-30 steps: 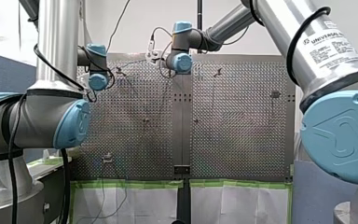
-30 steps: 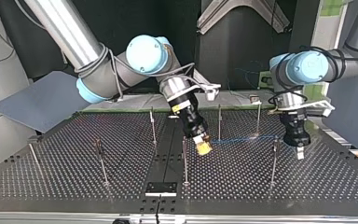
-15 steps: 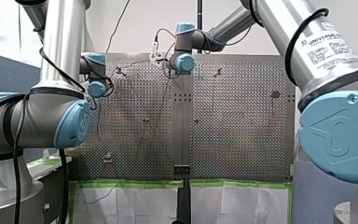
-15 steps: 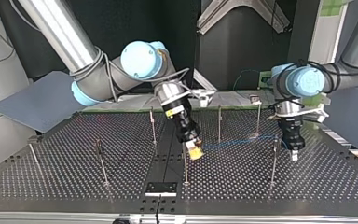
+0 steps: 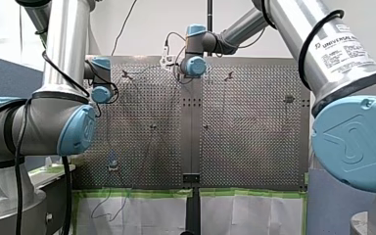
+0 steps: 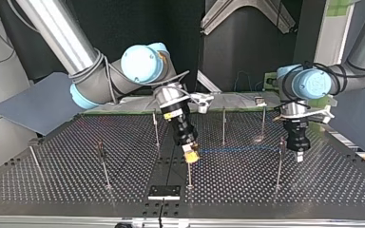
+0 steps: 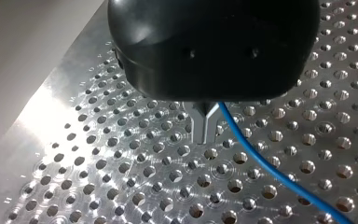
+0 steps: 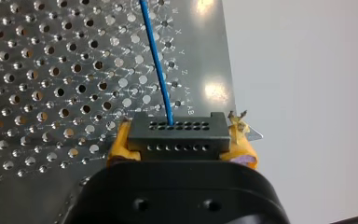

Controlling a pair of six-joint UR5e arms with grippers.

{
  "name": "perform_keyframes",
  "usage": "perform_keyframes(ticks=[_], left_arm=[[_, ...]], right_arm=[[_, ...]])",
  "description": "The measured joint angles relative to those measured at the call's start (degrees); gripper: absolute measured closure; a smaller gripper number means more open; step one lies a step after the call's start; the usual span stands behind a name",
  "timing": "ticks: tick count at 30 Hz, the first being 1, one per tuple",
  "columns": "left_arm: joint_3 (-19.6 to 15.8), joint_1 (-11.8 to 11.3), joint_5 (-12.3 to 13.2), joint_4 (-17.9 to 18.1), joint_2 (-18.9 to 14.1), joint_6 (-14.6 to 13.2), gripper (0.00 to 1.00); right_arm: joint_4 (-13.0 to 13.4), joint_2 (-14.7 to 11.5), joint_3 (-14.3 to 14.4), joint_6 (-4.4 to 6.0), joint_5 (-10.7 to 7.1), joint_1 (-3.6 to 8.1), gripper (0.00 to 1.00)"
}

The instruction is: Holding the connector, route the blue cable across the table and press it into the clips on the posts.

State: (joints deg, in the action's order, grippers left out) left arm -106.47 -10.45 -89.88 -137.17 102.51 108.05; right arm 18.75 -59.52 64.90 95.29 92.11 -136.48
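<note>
My right gripper (image 8: 179, 140) has its yellow pads (image 8: 120, 145) clamped on either end of the black connector (image 8: 177, 132). The connector sits crosswise between the fingers, its rows of small holes facing the camera. The blue cable (image 8: 157, 60) leaves the connector's upper row and runs straight ahead over the perforated table (image 8: 51, 70).

In the top view this gripper (image 6: 190, 155) hangs tilted above the middle of the table (image 6: 52, 180). It is just above the top of a thin post (image 6: 188, 173). From there the cable (image 6: 237, 149) stretches almost level, clear of the surface, toward the view's right. It reaches a post (image 6: 280, 159) that stands just beside my left gripper (image 6: 299, 156), which points straight down.

In the left wrist view the metal fingers (image 7: 200, 123) of my left gripper (image 7: 205, 134) are pressed together, tips just above the table (image 7: 98, 177). The cable (image 7: 261, 163) comes out from under the black gripper body right next to the fingers' base and slants away over the holes. It seems to pass alongside the fingers rather than between them, though the body hides the spot where they meet.

More posts (image 6: 223, 126) stand apart across the table.
</note>
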Motion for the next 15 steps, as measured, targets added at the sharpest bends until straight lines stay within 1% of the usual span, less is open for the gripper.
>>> perform_keyframes(ticks=[3, 5, 9, 12, 15], left_arm=[[0.0, -0.14, -0.09, -0.03, -0.01, 0.63, 1.0], [-0.01, -0.31, -0.27, -0.06, -0.01, 1.33, 1.0], [-0.04, -0.79, -1.19, -0.91, -0.11, 2.33, 1.0], [-0.3, -1.24, -2.54, -2.27, -0.24, 2.58, 1.0], [-1.35, -1.65, -4.13, -3.02, -0.71, 2.81, 1.0]], right_arm=[[-0.15, 0.02, 0.01, -0.47, 0.22, -0.18, 1.0], [-0.17, 0.03, -0.03, -1.0, 0.16, -0.18, 1.0], [-0.26, 0.09, -0.53, -2.52, -0.05, -0.17, 1.0], [-0.69, 0.07, -1.47, -3.56, -0.77, -0.26, 1.0], [-1.29, 0.04, -2.49, -4.6, -1.98, -0.94, 1.0]])
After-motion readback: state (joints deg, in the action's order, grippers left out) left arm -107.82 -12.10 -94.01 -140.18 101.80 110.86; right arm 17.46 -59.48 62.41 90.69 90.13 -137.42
